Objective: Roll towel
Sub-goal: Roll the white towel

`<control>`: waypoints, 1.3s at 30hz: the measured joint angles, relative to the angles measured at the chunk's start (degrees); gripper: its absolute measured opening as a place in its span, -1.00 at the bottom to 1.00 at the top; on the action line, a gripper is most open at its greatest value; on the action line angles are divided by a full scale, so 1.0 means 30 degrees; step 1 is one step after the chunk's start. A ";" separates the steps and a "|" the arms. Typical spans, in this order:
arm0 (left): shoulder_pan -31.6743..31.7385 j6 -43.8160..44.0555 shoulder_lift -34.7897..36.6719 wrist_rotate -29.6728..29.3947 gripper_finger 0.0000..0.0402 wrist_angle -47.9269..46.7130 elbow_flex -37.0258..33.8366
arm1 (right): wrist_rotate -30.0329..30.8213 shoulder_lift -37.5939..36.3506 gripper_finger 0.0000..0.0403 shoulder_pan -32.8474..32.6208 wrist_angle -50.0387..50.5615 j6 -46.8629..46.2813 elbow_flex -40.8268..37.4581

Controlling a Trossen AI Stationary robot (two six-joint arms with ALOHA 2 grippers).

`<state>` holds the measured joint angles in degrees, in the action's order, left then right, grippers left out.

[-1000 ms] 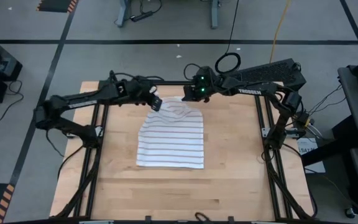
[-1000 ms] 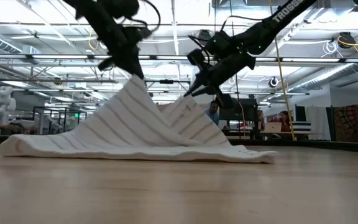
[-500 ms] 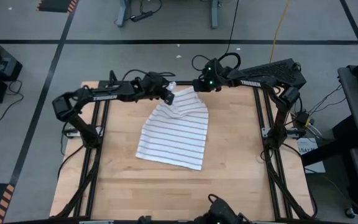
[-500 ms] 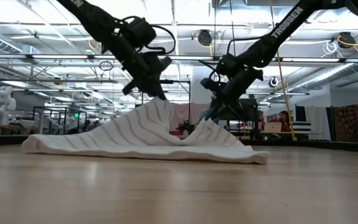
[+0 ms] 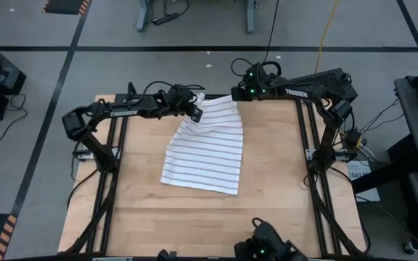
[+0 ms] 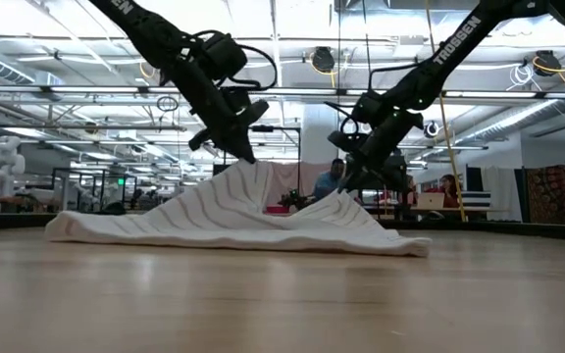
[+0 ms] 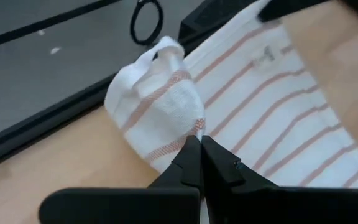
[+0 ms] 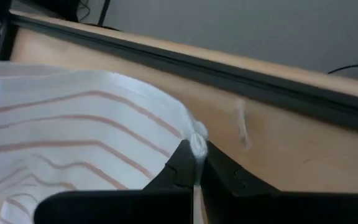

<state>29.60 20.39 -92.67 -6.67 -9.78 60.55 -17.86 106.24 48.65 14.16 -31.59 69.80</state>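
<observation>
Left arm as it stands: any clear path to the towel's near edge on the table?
Probably not right now: the left gripper is shut on the towel at its far corner, lifted, and the right gripper pinches the other far corner. Nothing else blocks the near edge.

Pretty much the whole near half of the desk [image 5: 209, 217] below the towel [image 5: 205, 152] is bare wood, plus wide strips on both sides of it. Only clutter is at the towel's far edge, where both arms reach in and crowd the two corners, and at the desk's near edge, where another black arm pokes in.
</observation>
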 joint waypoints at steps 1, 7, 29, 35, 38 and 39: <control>0.0025 -0.0114 -0.0056 -0.0124 -1.00 -0.0199 -0.0003 | 0.0014 0.0000 -0.99 0.0045 0.0064 0.0310 0.0000; 0.0047 0.0040 -0.0217 -0.2179 -1.00 -0.1393 -0.0007 | 0.0872 -0.0005 -0.99 0.0043 0.1203 0.1586 0.0007; 0.0287 0.2081 -0.1775 -0.4291 -1.00 -0.2036 0.0000 | 0.1746 -0.0007 -0.99 0.0040 0.1710 0.2551 0.0007; 0.0192 0.2109 -0.2206 -0.4216 -1.00 -0.1370 -0.0007 | 0.2084 -0.0007 -0.99 0.0004 0.1387 0.3482 0.0015; 0.0277 0.2016 -0.2156 -0.4836 -1.00 -0.1530 -0.0007 | 0.2129 -0.0007 -0.99 0.0004 0.1709 0.3584 0.0015; 0.0377 0.1855 -0.2120 -0.4979 -1.00 -0.1503 -0.0007 | 0.2129 -0.0007 -0.99 0.0004 0.1837 0.3714 0.0015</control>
<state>30.73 25.96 -99.03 -21.61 -14.29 60.53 -11.47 106.21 48.66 19.67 -20.45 69.84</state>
